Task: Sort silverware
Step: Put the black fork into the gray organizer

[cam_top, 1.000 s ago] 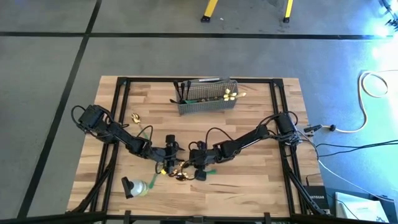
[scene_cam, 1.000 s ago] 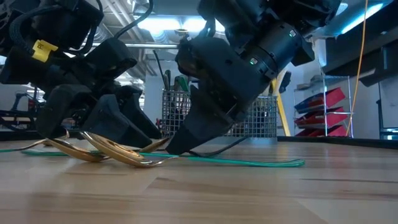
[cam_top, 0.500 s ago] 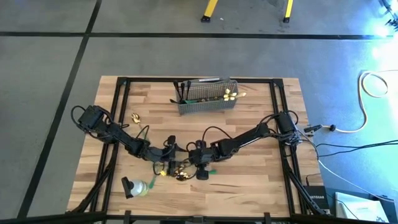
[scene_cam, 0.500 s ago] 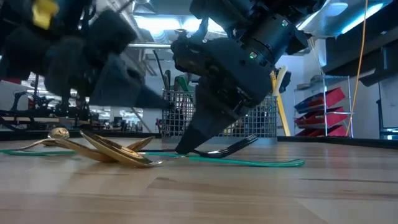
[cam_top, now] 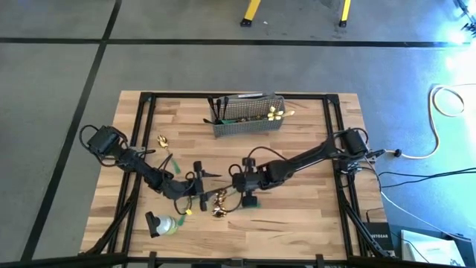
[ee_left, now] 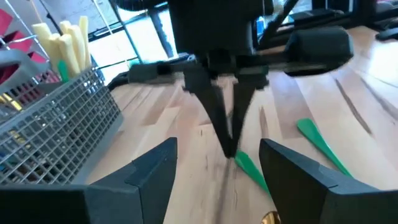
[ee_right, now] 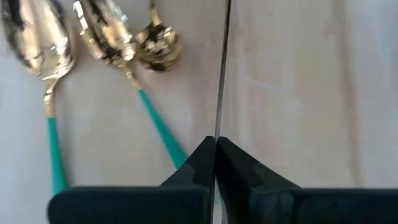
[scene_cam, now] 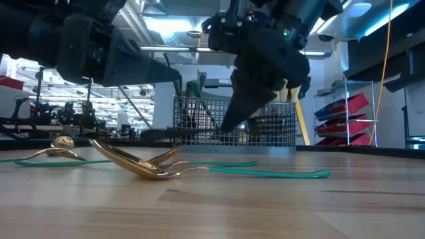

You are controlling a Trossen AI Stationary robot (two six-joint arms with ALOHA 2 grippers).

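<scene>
Fingers of my right gripper (ee_right: 215, 163) are pressed together on the thin dark handle of a fork (ee_right: 221, 74), which runs straight out from between the tips. From the low camera the same gripper (scene_cam: 229, 123) hangs clear above the table (scene_cam: 265, 206), with the fork (scene_cam: 199, 133) held roughly level, well off the wood, in front of the grey mesh basket (scene_cam: 232, 119). From above, this gripper (cam_top: 239, 179) sits on the near side of the basket (cam_top: 248, 117), toward the table's middle.

My left gripper (ee_left: 217, 174) has its fingers spread wide with nothing between them; it faces my right one and, seen from above (cam_top: 195, 184), hovers just beside it, also on the near side of the basket.

Below and between the two, gold spoons (cam_top: 218, 202) lie on the wood; my right wrist camera shows three gold bowls (ee_right: 93, 37) close together, two of them on green handles (ee_right: 160, 127). From table height, they lie in a loose pile (scene_cam: 143, 162) nearer than the basket, with another gold piece (scene_cam: 56, 147) further aside.

Inside the basket, dark utensils (cam_top: 216, 106) stand at one end and gold pieces (cam_top: 276, 113) at the other. Cream handles (ee_left: 65, 40) also stick up from the basket.
</scene>
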